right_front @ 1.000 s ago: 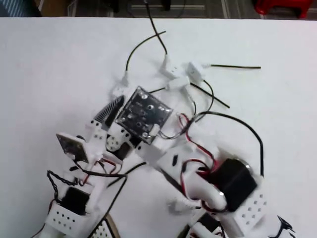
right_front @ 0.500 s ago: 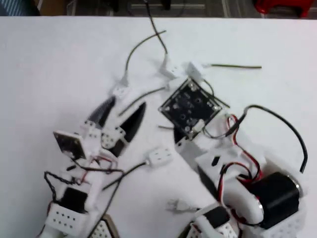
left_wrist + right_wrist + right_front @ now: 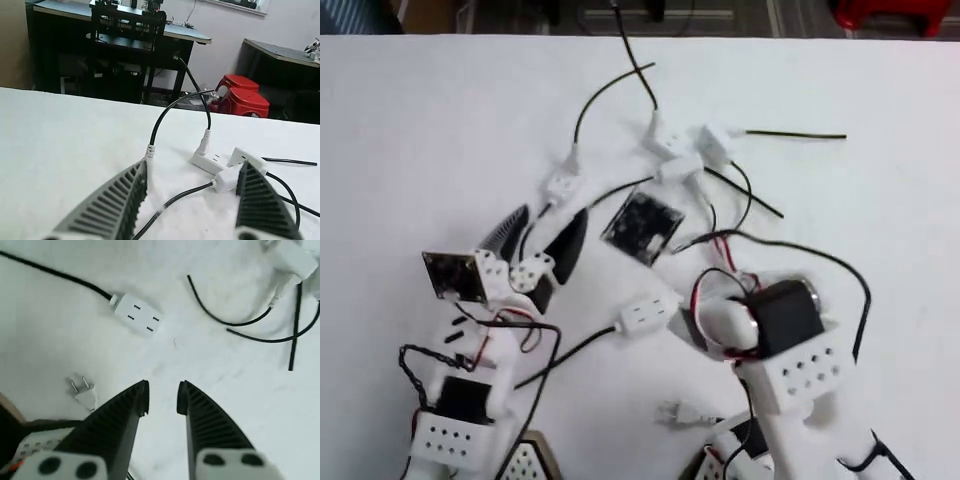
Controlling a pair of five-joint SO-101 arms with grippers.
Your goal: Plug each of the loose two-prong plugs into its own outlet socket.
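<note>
A white outlet socket (image 3: 645,315) (image 3: 137,315) on a black cable lies flat mid-table. A loose two-prong plug (image 3: 678,412) (image 3: 86,395) lies nearer the arm bases. My right gripper (image 3: 162,389) hangs over bare table beside both, open by a narrow gap and holding nothing. Farther back is a cluster of white plugs and sockets (image 3: 682,155) (image 3: 210,162) with black cables. My left gripper (image 3: 552,213) (image 3: 190,200) is wide open and low over the table. It points at a small white plug (image 3: 560,183) and the cluster, and a cable runs between its fingers.
The white table (image 3: 420,120) has free room on its left and far right. Black cables loop around the cluster and across the right arm (image 3: 780,340). A short loose cable piece (image 3: 795,134) lies at the back right.
The right arm swung right off the outlet socket, then back toward the middle, leaving the socket lying free. The left gripper turned slightly away from the back cluster.
</note>
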